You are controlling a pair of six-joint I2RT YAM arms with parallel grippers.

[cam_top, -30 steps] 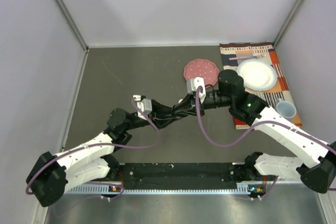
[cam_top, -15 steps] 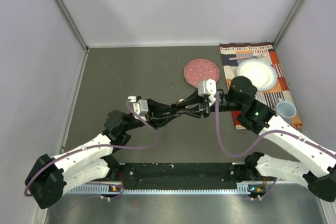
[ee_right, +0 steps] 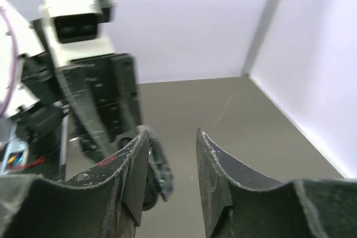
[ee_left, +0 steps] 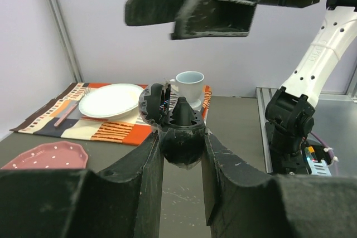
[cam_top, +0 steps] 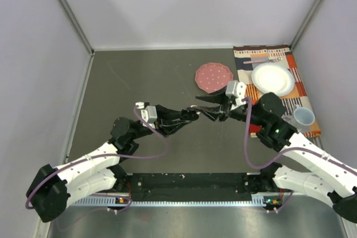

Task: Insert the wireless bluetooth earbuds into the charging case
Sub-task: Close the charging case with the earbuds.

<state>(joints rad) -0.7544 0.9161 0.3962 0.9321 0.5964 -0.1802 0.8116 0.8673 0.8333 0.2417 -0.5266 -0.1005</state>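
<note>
Over the middle of the matte grey table I have bare room to the left. The striped placemat lies along the right wall. My left gripper pinches the rounded, glossy black charging case, its lid hinged open. My right gripper hangs just above, jaws parted and empty. The earbuds are too small for me to make out.

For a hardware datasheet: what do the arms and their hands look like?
Left arm and right arm: white links, black joints, looping purple cables. The left hand and right hand are black, two-fingered, each behind a white camera box. A green light marks the right arm.
</note>
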